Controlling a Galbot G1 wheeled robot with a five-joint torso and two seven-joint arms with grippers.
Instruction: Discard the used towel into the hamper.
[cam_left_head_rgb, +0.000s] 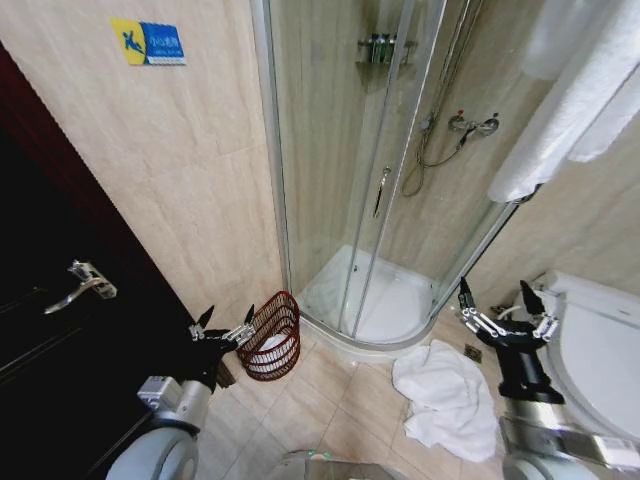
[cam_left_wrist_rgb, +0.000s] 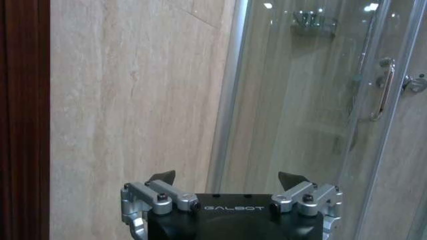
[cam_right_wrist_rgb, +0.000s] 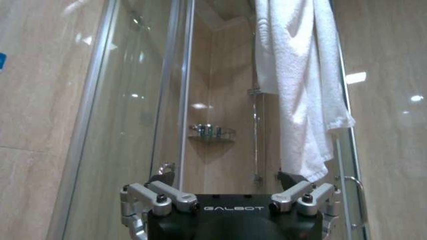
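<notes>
White terry cloth in a heap on the tan floor tiles, that's the used towel (cam_left_head_rgb: 445, 398). It lies crumpled just off the curved edge of the shower tray (cam_left_head_rgb: 375, 305), near the base of the toilet (cam_left_head_rgb: 600, 345), probably dropped there by whoever stepped out of the shower. Nothing is holding it at the moment.

The hamper (cam_left_head_rgb: 272, 336) is the reddish-brown wire basket sitting on the floor at the corner where the tiled wall meets the shower glass. It's upright, and there looks to be something pale already down inside it, can't tell what. It's well apart from the towel, with open tile between them.

Both arms are raised and neither is carrying anything. The left gripper (cam_left_head_rgb: 222, 327) hangs just beside the hamper's rim with its fingers spread wide, nothing between them. The right gripper (cam_left_head_rgb: 506, 312) hovers above the towel's far side, near the toilet, and it's spread apart and empty too. My guess is that the right arm will do the pickup, since it's nearer.

A clean towel (cam_right_wrist_rgb: 300, 85) hangs over the top of the shower enclosure, not the one to toss.
</notes>
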